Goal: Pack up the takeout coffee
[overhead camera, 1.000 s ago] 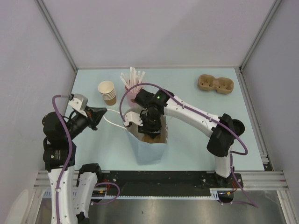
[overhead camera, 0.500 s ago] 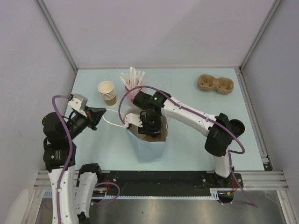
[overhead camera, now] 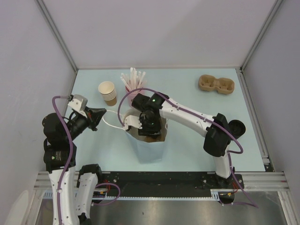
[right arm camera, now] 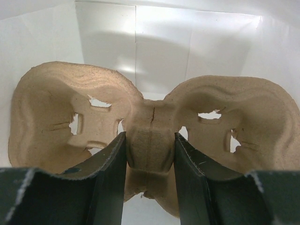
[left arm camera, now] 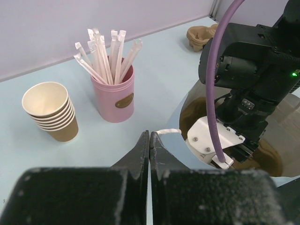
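- A white paper bag (overhead camera: 151, 151) stands open on the table (overhead camera: 197, 136), in front of both arms.
- The left tool (left arm camera: 149, 140), to the left of the bag, is pressed together on the bag's white handle (left arm camera: 168, 131).
- The right tool (right arm camera: 150, 137) reaches down into the bag and pinches the middle bridge of a pulp cup carrier (right arm camera: 61, 108).
- The carrier lies straight ahead of the right tool, its long axis crosswise to the fingers, one well on each side. Both wells look empty.
- The takeout coffee shows in no view, so I cannot tell where it is.
- Behind the bag stand a stack of paper cups (overhead camera: 108, 93) and a pink cup of straws (overhead camera: 132, 91).
- A second carrier (overhead camera: 216, 84) lies well off to the bag's far right.
- Judging by position, the right arm is the nearer one for working inside the bag.
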Available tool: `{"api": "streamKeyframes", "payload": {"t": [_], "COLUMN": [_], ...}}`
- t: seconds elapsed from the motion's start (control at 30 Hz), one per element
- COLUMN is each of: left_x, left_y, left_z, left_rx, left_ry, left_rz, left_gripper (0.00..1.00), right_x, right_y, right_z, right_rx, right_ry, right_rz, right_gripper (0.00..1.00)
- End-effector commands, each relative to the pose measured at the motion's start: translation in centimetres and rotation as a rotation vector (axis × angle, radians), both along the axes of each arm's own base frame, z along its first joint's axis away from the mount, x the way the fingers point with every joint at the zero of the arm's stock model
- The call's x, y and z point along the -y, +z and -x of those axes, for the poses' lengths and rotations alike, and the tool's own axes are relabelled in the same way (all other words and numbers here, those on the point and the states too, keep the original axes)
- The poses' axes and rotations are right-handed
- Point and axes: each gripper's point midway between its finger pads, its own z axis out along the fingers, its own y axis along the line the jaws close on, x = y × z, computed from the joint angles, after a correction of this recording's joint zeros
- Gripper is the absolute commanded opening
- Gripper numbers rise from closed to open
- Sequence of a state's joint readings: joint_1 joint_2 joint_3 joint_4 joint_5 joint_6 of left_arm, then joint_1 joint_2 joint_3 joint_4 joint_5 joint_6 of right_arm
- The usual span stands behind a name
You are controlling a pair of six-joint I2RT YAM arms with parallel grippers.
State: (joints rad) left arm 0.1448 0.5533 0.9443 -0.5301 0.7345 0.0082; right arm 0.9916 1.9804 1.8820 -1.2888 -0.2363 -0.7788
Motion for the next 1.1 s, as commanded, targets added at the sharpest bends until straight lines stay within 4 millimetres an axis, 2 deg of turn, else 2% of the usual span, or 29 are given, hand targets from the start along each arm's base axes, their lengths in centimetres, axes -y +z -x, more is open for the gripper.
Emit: {"api": "streamKeyframes", "payload": {"t": [0.0, 0.07, 0.27, 0.6, 0.83, 0.87, 1.07], "left_x": [-0.7, -0.7, -0.7, -0.6, -0.5, -0.5, -0.5], "left_y": [1.6, 1.6, 1.5, 1.5, 1.4, 1.5, 1.5], "left_z": [-0.3, -0.3, -0.3, -0.4, -0.4, -0.4, -0.5], "left_rx": [0.077, 0.076, 0.074, 0.072, 0.064, 0.066, 0.065], "left_ry": [0.042, 0.039, 0.039, 0.028, 0.022, 0.024, 0.019], "left_rz": [-0.015, -0.014, -0.012, -0.011, -0.01, -0.01, -0.011], "left_gripper": [0.0, 0.0, 0.01, 0.03, 0.05, 0.06, 0.11], "right_x": [2.0, 1.8, 1.3, 0.7, -0.6, -0.7, -1.7], "right_y": [0.2, 0.4, 1.1, 1.9, 3.6, 3.7, 4.9], "right_z": [-0.3, -0.3, -0.3, -0.4, -0.6, -0.6, -1.2], "right_rx": [0.018, 0.018, 0.024, 0.021, 0.011, 0.009, 0.018], "right_ry": [-0.023, -0.02, -0.018, -0.023, -0.04, -0.043, -0.087], "right_rz": [0.095, 0.084, 0.058, 0.016, -0.073, -0.082, -0.162], "right_gripper": [0.33, 0.37, 0.59, 0.8, 0.94, 1.0, 1.0]}}
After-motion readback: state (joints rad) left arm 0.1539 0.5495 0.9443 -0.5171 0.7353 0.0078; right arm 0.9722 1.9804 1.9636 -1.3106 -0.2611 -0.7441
